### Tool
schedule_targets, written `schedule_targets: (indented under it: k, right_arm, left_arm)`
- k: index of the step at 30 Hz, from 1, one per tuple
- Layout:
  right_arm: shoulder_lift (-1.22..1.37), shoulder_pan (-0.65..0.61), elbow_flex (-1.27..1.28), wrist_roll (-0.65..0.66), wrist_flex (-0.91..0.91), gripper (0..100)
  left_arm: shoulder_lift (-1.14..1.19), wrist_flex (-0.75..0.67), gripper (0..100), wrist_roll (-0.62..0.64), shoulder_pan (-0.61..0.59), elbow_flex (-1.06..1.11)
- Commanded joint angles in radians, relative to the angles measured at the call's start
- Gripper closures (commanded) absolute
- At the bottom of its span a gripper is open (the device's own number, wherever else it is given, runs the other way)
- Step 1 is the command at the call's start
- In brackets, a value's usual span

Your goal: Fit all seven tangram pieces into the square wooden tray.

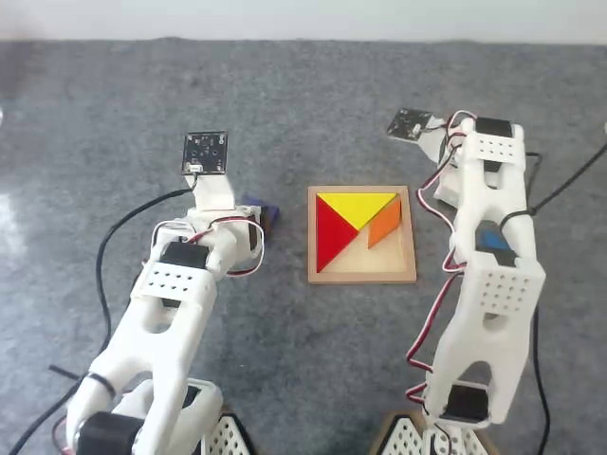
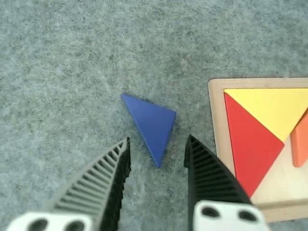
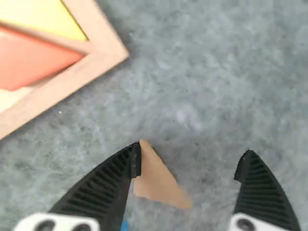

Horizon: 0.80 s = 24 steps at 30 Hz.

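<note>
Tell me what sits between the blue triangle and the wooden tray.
Grey mat, in the left wrist view, with one finger of the left gripper overlapping the gap.

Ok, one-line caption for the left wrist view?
Open left pincer flanking a blue triangle, beside the partly filled wooden tray.

obstacle — tray rim (image 2: 216, 126) near blue triangle (image 2: 152, 124)

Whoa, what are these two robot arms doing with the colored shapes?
They are filling a square wooden tray with tangram pieces. A yellow piece, a red piece and an orange piece already lie in it. The left gripper hangs open over a blue triangle beside the tray. The right gripper is open too, a tan triangle touching one of its fingers. Neither is gripped.
</note>
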Motion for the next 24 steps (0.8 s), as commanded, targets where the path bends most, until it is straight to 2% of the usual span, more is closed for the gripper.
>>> schedule_targets:
  k: [1, 4, 5, 9, 18, 21, 24]
  right_arm:
    - [0.004, 0.01, -0.041, 0.02, 0.013, 78.6]
    - [0.019, 0.019, -0.041, 0.015, 0.013, 93.5]
    - [0.022, 0.019, -0.041, 0.015, 0.015, 95.4]
    - [0.015, 0.021, -0.041, 0.009, 0.079, 94.6]
    - [-0.053, 0.05, -0.074, -0.161, 0.13, 99.1]
    - [-0.114, 0.054, -0.075, -0.27, 0.128, 99.1]
    - [-0.182, 0.007, -0.069, -0.445, 0.151, 99.1]
  left_arm:
    - [-0.031, -0.021, 82, -0.009, 0.006, -0.01]
    - [-0.031, -0.021, 82, -0.009, 0.003, -0.012]
    - [-0.031, -0.021, 82, -0.009, 0.002, -0.012]
    - [-0.032, -0.021, 82, -0.009, 0.005, -0.012]
    - [-0.031, -0.021, 82, -0.009, 0.008, -0.012]
    - [-0.031, -0.021, 82, -0.009, 0.008, -0.012]
    - [-0.031, -0.021, 82, -0.009, 0.008, -0.012]
